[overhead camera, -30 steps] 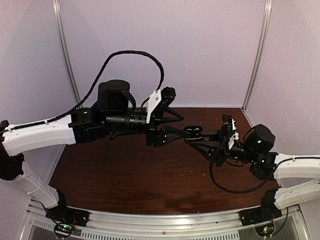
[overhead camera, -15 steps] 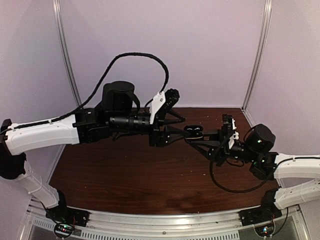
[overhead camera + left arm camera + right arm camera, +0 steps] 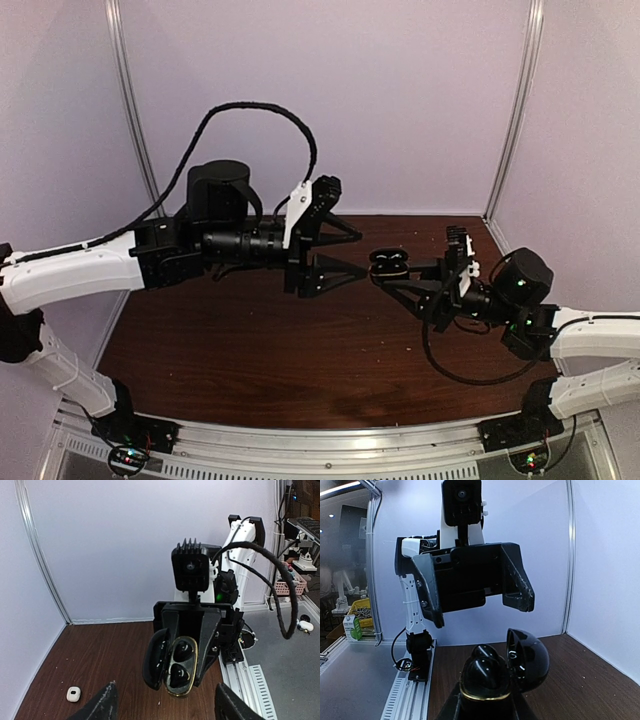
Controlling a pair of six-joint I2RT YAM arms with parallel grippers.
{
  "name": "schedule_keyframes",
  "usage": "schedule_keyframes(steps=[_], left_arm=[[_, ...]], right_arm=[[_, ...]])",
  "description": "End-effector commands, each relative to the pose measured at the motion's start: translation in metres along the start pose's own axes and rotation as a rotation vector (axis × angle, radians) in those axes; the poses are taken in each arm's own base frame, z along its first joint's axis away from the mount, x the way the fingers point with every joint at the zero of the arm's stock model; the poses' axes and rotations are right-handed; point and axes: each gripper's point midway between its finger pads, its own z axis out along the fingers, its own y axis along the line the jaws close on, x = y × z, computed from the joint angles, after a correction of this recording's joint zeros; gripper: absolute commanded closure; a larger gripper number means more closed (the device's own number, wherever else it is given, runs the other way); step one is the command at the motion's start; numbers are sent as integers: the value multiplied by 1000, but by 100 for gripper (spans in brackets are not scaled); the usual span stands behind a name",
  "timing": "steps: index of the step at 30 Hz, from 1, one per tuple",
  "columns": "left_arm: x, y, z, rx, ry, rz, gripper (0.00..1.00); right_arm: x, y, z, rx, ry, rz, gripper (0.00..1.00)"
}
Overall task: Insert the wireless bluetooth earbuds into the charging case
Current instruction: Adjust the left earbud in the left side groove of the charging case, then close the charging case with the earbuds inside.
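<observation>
My right gripper (image 3: 392, 275) is shut on the black charging case (image 3: 388, 261) and holds it above the table with its lid (image 3: 154, 658) open. Two black earbuds (image 3: 181, 651) sit in the gold-rimmed case (image 3: 485, 682), seen also in the right wrist view (image 3: 487, 656). My left gripper (image 3: 358, 254) is open and empty, a short way left of the case and facing it. In the left wrist view its fingertips (image 3: 111, 690) flank the case from a distance. A small white object (image 3: 73, 694), possibly a white earbud, lies on the table at the lower left.
The brown wooden table (image 3: 250, 340) is walled by white panels on three sides. The right arm's cable (image 3: 470, 378) loops over the table at the right. The aluminium rail (image 3: 330, 440) runs along the near edge.
My left gripper has pulled back very slightly to the left, away from the case, and stays open. The right gripper still holds the open case in about the same place.
</observation>
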Motion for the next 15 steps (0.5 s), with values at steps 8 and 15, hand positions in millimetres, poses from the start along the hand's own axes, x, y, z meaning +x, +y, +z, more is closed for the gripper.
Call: schedule_keyframes(steps=[8,15], left_arm=[[-1,-13,15,127,-30,37,32],[-18,-43,2,178,-117,164,34]], right_arm=[[-16,3,9,-34,-21,-5,100],[-6,-4,14,-18,8,28,100]])
